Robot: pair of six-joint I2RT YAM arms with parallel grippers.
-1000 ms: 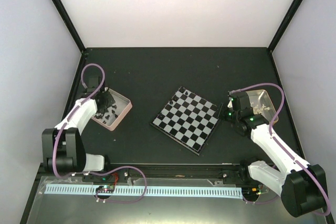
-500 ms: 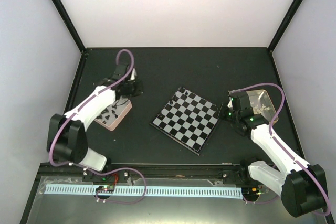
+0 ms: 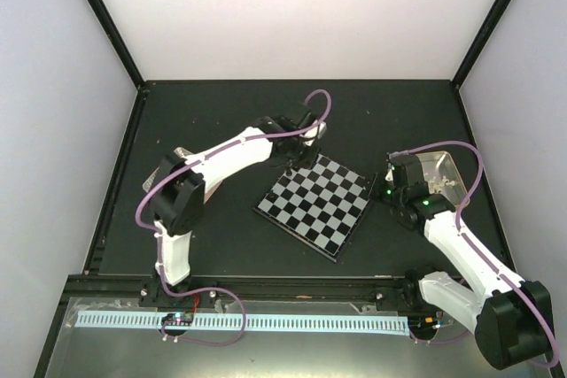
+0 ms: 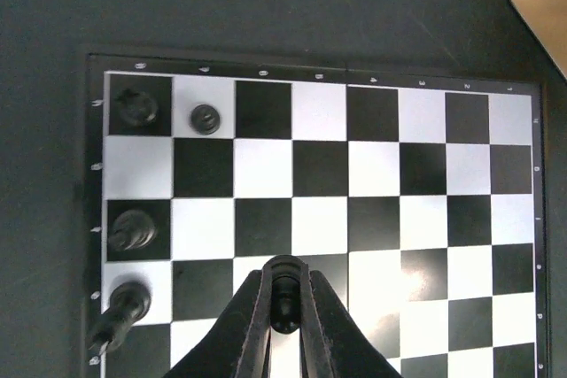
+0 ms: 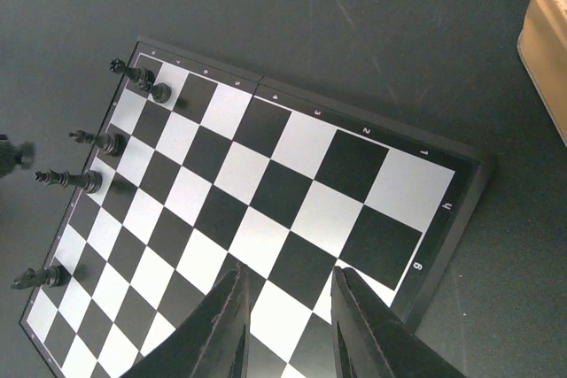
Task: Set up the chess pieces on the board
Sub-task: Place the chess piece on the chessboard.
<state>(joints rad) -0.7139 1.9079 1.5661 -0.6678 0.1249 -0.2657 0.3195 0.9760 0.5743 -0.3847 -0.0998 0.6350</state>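
The board point(image 3: 314, 204) lies turned like a diamond in the middle of the table. My left gripper point(image 3: 306, 155) reaches over its far corner. In the left wrist view that gripper point(image 4: 285, 281) is shut on a small black chess piece point(image 4: 285, 307), held above the squares. Black pieces point(image 4: 133, 108) point(image 4: 205, 119) point(image 4: 131, 229) stand along the board's left edge there. My right gripper point(image 3: 390, 189) hovers at the board's right corner; its jaws point(image 5: 288, 307) are open with nothing between them. Several black pieces point(image 5: 102, 141) line the left edge in the right wrist view.
A metal tin point(image 3: 438, 170) with pale pieces stands right of the board, behind my right gripper; its rim point(image 5: 545, 42) shows in the right wrist view. My left arm point(image 3: 221, 155) spans the table's left half. Dark frame posts and white walls enclose the table.
My left arm has swung from the tin at the left across to the board's far corner, carrying the black piece. The right arm has not moved.
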